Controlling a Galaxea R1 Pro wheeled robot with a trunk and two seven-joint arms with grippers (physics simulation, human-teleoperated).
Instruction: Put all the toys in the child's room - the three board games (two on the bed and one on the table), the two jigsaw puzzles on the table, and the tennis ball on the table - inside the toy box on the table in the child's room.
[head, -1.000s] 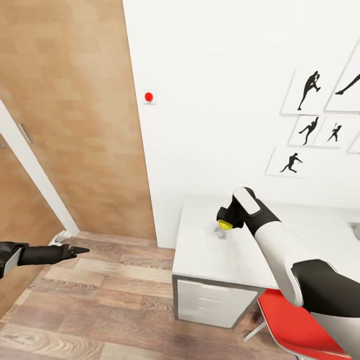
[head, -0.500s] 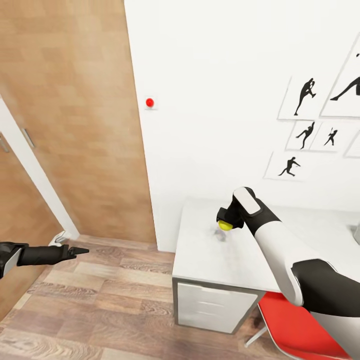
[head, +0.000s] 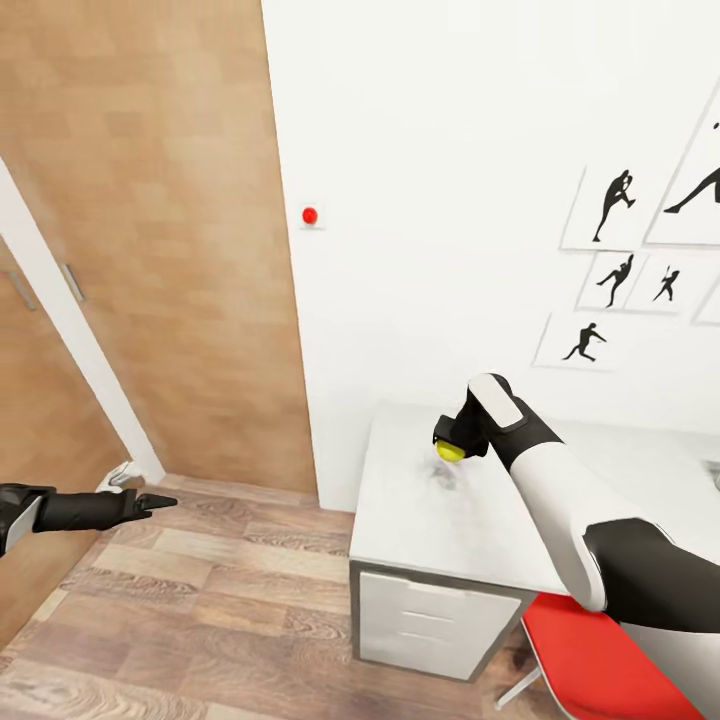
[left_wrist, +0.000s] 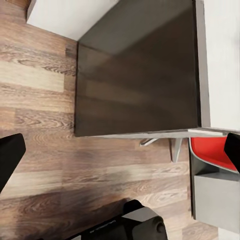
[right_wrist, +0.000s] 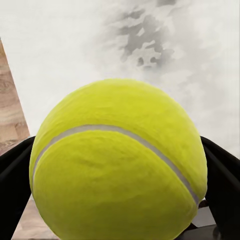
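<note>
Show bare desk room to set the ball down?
The table is bare from its left edge and front edge above the drawers to the right hand holding the tennis ball. Crowded only under the right arm.

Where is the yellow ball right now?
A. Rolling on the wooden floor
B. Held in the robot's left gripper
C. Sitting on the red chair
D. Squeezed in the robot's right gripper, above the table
D. The tennis ball sits between the two dark fingers of the right gripper, which holds it above the pale table.
</note>
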